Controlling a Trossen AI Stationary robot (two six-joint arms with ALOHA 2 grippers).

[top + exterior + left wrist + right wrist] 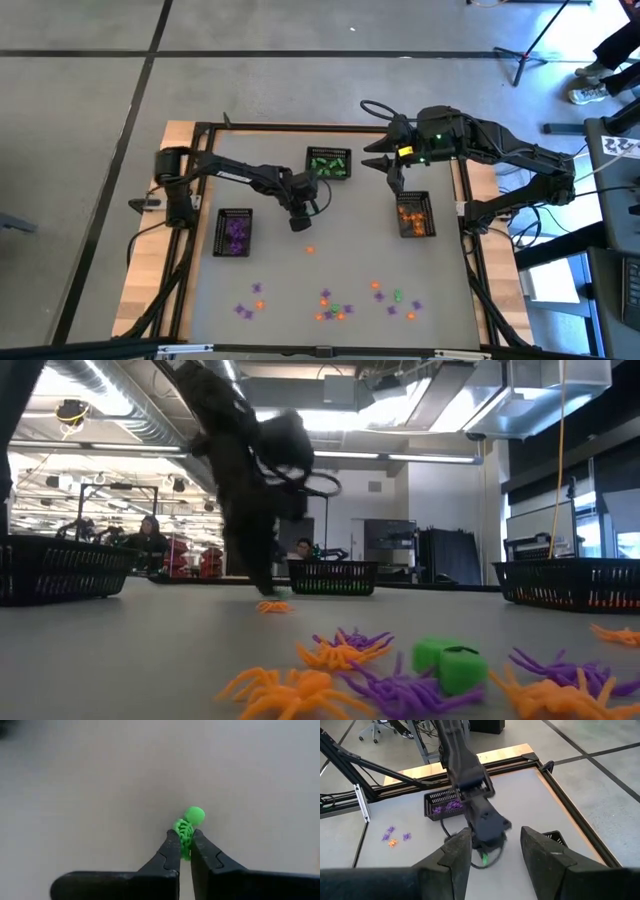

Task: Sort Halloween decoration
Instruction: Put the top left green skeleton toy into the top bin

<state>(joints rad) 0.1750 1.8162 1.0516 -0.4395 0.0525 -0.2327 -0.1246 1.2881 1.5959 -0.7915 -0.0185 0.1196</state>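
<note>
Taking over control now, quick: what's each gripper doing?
Left gripper: closed on a green trinket, above the table's middle.
Right gripper: open, empty, near the basket of orange pieces.

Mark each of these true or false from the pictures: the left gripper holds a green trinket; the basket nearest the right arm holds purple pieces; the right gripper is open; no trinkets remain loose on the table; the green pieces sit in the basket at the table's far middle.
1. The left gripper is shut on a green trinket. True.
2. The basket by the right arm holds purple pieces. False: it holds orange ones; the purple pieces are in the basket by the left arm.
3. The right gripper is open. True.
4. No trinkets remain loose. False: loose trinkets in purple, orange and green lie scattered near the table's front edge.
5. The far middle basket holds green pieces. True.
</note>
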